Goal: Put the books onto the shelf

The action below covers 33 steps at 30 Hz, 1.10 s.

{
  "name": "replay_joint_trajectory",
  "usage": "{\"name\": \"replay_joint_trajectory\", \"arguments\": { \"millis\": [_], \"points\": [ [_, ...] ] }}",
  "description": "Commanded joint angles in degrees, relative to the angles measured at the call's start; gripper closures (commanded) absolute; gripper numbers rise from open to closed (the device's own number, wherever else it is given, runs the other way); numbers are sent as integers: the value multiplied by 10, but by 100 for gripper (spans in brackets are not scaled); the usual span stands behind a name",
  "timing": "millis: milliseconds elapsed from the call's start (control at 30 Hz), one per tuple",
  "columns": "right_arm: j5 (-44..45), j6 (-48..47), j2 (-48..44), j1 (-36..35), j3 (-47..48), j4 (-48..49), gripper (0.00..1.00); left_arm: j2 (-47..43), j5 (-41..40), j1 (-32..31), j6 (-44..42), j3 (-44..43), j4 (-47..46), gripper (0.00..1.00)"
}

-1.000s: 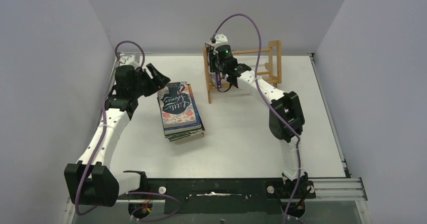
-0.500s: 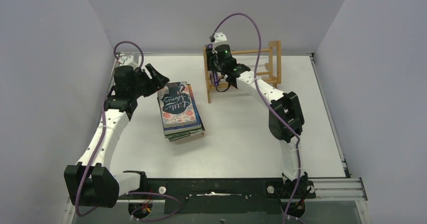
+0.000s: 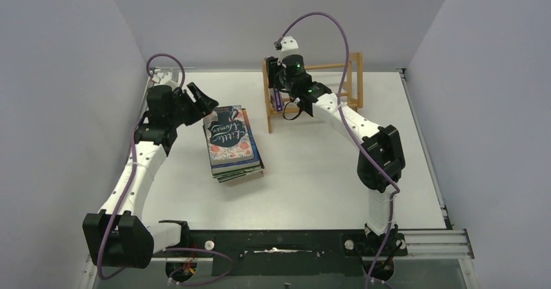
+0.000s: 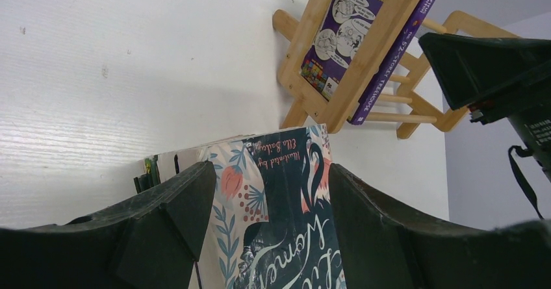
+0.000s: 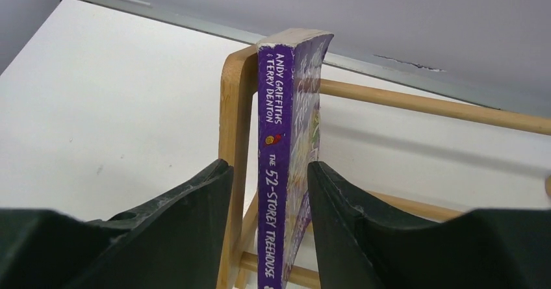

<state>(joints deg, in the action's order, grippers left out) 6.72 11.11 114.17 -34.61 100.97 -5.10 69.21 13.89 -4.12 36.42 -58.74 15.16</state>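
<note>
A stack of books lies flat left of centre, its top cover dark blue with flowers. My left gripper hovers open just above the stack's far left corner, and its fingers straddle the top cover without touching it. A purple book stands upright at the left end of the shelf, against the wooden end frame. My right gripper is open around its spine, with a gap on each side. The purple book shows below the right wrist.
The shelf's dowel rails to the right of the purple book hold nothing. Grey walls close in the table at the back and both sides. From the left wrist, the shelf and the right arm lie beyond the stack.
My right gripper has opened off the purple book and lifted slightly, and its elbow has swung right. The book stays standing in the shelf. The left arm has not moved.
</note>
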Motion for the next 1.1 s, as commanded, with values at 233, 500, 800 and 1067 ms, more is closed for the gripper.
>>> {"name": "replay_joint_trajectory", "arguments": {
  "millis": [233, 500, 800, 1067],
  "points": [
    [-89, 48, -185, -23, -84, -24, 40, 0, 0, 5, -16, -95, 67, 36],
    [-270, 158, -282, -35, -251, 15, 34, 5, 28, 4, -8, -74, 88, 36],
    [-323, 231, -321, -72, -367, 84, 26, -31, 12, 3, -8, -33, 96, 21],
    [-321, 236, -354, -82, -410, 142, 2, -51, 25, -1, -13, -14, 96, 19]
  ]
}}
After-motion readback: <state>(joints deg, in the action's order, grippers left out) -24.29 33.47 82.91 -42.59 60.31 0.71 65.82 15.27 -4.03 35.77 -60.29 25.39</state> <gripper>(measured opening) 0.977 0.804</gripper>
